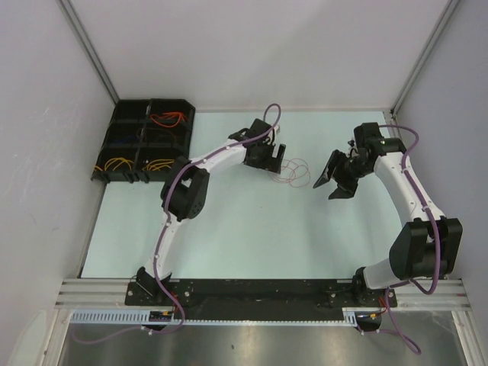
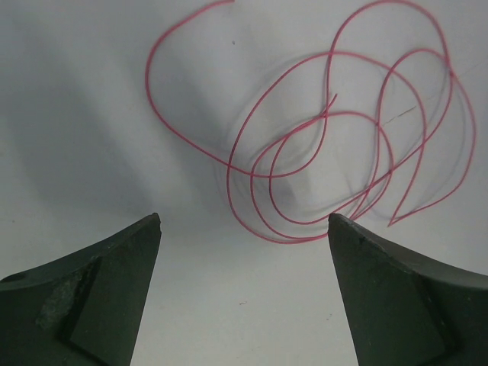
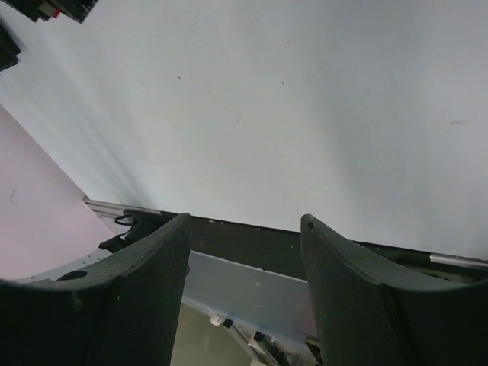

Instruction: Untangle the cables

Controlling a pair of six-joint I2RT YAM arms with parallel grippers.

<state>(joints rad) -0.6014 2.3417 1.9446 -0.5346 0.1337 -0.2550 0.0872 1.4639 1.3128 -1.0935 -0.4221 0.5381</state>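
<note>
Left jaws wide apart, pink cable [image 2: 326,115] coiled flat, spread crosswise ahead

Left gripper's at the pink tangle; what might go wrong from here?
The pink cable lies in overlapping loops ahead of the open left gripper: closing may pinch several strands and tighten the tangle. The right gripper, open and empty, stands apart: a one-handed pull would likely drag the bundle.
</note>
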